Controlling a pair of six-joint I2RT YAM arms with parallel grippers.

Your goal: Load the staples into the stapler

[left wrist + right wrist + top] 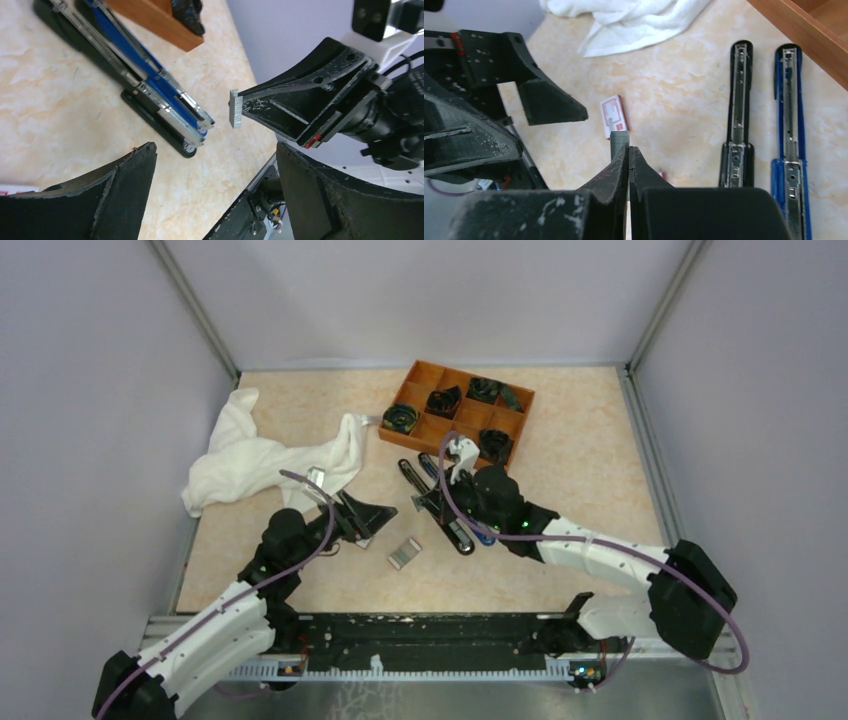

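My right gripper (pixel 629 150) is shut on a small grey block of staples (pixel 619 140) and holds it above the table; the block also shows in the left wrist view (pixel 235 108). The white carton with a red label (pixel 614 115) lies on the table below, also in the top view (pixel 404 553). The black stapler (pixel 739 110) lies opened flat, its metal rail showing, beneath my right gripper. My left gripper (pixel 215 147) is open and empty, facing the right gripper (pixel 425 502) from the left.
A blue-and-black stapler (pixel 791 140) lies open right beside the black one. A wooden compartment tray (pixel 415 375) with dark items stands behind them. A white towel (pixel 260 455) lies at the back left. Grey walls close in the table.
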